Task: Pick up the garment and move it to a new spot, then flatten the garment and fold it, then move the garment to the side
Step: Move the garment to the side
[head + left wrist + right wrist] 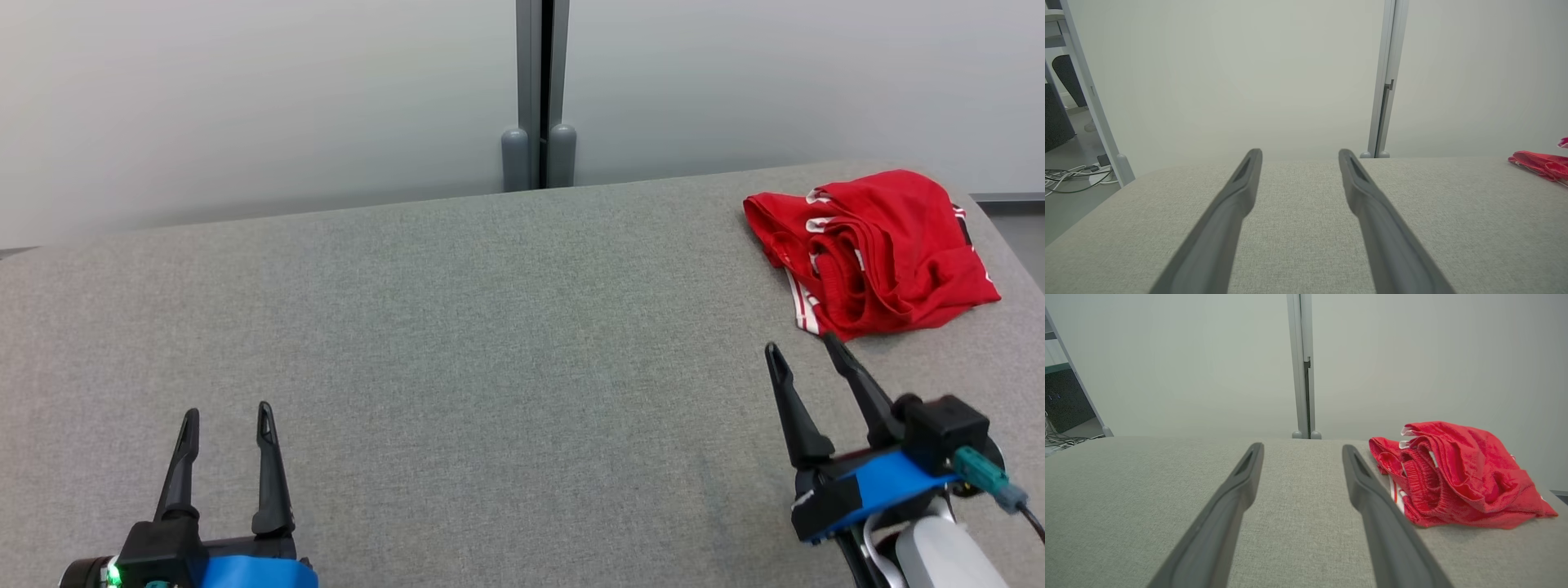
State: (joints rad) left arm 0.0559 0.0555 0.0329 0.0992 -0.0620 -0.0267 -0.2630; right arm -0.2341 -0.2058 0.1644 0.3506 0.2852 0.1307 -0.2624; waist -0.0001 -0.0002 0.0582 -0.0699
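A red cloth garment with white-striped trim (873, 253) lies in a rumpled, layered heap at the far right of a grey fabric-covered table (490, 327), close to the back edge, as a two-armed robot faces it. The right gripper (800, 343) hangs just short of the heap's near edge, its two dark fingers spread apart and holding nothing. The left gripper (227, 412) sits well away at the near left, likewise released and empty. Behind the table stands a pale partition wall split by a grey post (539, 82). How far the job has gone is hard to judge. The heap off to one side could be a garment waiting to be lifted to the middle of the table, or one loosely doubled over and set aside. Its uneven layers and exposed waistband look more like a bundle than a neat fold, and no part of it lies flat.
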